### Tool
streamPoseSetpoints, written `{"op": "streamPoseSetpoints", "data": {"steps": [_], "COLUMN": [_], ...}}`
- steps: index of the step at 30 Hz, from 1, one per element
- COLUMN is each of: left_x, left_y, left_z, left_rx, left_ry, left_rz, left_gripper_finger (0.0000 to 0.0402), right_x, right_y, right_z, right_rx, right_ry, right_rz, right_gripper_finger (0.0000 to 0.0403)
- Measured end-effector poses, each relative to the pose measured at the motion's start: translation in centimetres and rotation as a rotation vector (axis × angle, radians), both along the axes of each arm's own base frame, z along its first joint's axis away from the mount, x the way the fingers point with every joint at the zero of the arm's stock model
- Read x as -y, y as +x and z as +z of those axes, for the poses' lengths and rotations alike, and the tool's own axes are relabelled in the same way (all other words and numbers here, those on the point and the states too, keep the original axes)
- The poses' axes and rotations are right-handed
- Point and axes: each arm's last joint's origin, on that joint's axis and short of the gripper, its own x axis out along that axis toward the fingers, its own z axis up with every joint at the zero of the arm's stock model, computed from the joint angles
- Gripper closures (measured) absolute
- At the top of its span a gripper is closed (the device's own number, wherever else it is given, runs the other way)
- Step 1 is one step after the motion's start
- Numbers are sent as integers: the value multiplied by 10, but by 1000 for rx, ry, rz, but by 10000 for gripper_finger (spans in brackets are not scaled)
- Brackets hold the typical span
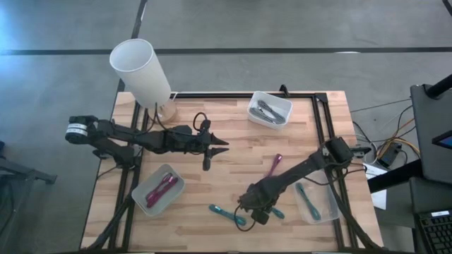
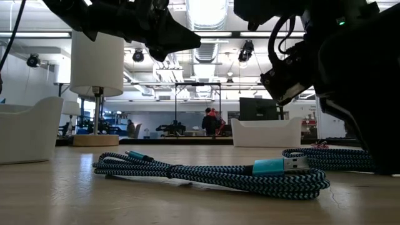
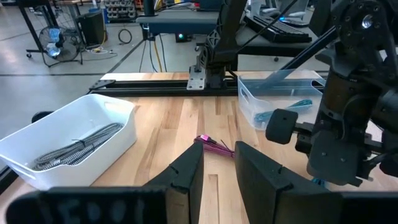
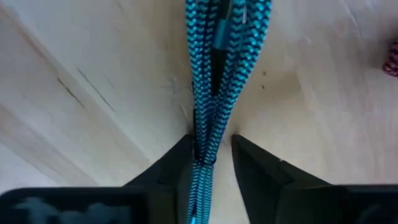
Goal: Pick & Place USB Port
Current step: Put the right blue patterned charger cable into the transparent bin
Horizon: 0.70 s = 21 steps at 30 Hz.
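Observation:
A teal braided USB cable (image 1: 226,214) lies bunched on the wooden table near its near edge; in the low view the teal cable (image 2: 219,174) rests flat with a teal plug at its end. My right gripper (image 1: 254,209) is down on it, open around the strands (image 4: 217,62). My left gripper (image 1: 220,147) hovers over the table's middle, slightly open (image 3: 219,168) and holding nothing. A pink cable (image 1: 275,164) lies loose between the two arms, also seen as the pink cable (image 3: 214,145). My right gripper (image 4: 211,149) has several strands of the teal cable's bundle (image 4: 208,134) between its two open fingers, coming from above and pointing down, with the fingers across the strands. The strands draw together at the fingers. The cable still lies on the table top.
A white bin with grey cables (image 1: 270,110) stands at the far edge. A bin with pink cables (image 1: 159,190) sits near left, and a clear bin with a teal cable (image 1: 318,202) near right. A white lamp (image 1: 141,70) stands at the far left corner.

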Motion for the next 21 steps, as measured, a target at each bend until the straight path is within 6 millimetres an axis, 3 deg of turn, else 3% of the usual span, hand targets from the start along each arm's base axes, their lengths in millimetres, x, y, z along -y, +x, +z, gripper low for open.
{"op": "streamPoseSetpoints", "data": {"steps": [7, 14, 21], "left_x": [0, 0, 0], "left_y": [0, 0, 0], "left_z": [0, 0, -1], "left_rx": [0, -1, -9], "left_ry": [0, 0, 3], "left_rz": [0, 0, -1], "left_gripper_finger": [305, 305, 305], "right_x": [4, 6, 14], "right_y": [0, -11, -47], "right_z": [4, 44, 87], "right_rx": [-18, 37, 134], "right_ry": [30, 102, 45], "right_rz": [-4, -16, -142], "right_gripper_finger": [381, 377, 376]}}
